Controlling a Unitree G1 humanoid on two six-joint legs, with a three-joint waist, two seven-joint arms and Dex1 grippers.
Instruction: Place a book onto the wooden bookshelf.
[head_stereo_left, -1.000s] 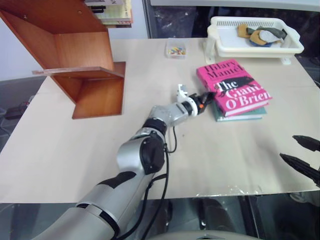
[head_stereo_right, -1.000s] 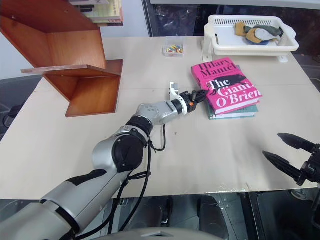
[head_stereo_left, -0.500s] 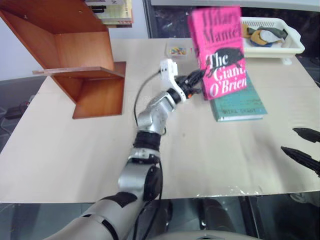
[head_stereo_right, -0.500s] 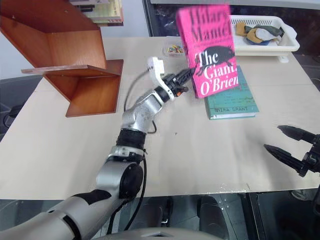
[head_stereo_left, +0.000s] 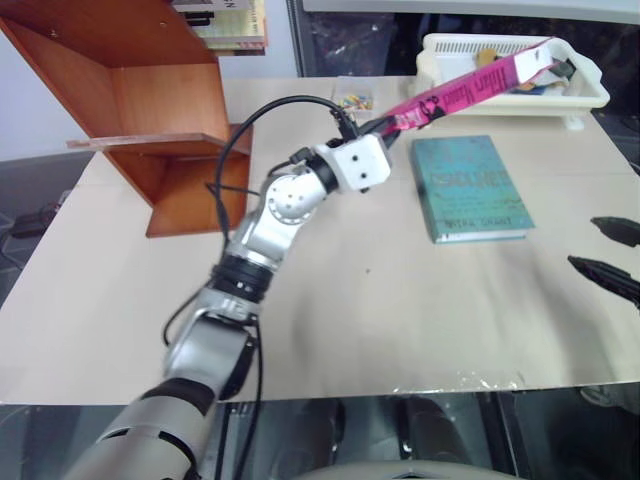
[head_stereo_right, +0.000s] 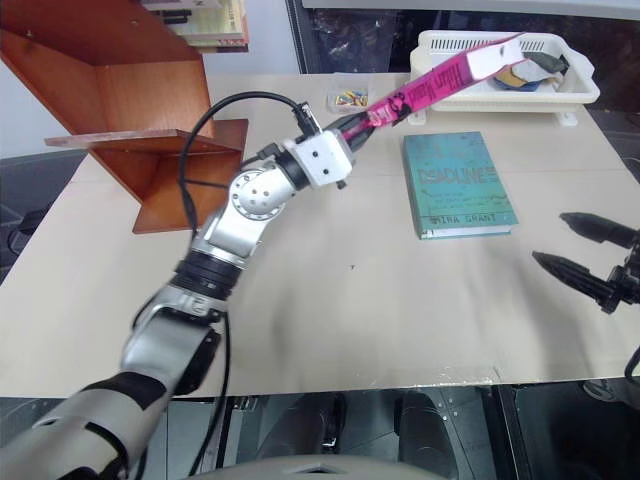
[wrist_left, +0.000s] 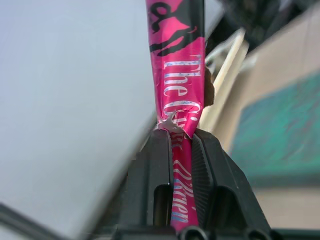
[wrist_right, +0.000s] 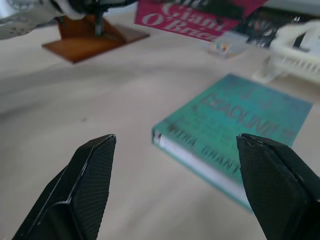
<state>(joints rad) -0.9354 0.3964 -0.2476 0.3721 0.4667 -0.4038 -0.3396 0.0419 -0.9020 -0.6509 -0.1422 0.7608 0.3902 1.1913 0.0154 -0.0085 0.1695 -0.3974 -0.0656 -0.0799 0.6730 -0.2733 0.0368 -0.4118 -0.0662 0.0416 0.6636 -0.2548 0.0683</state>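
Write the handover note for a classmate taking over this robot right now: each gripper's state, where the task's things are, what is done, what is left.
Left gripper: shut on the pink book, held in the air above the table.
Right gripper: open, holding nothing, facing the teal book lying flat on the table.
Wooden bookshelf: at the table's far left corner.
Done: pink book picked up.
Left: carry it to the bookshelf, set it in, release.

The pink book (head_stereo_left: 470, 88) hangs edge-on in the air — tilted, well apart from the reddish-brown wooden bookshelf (head_stereo_left: 150, 110).
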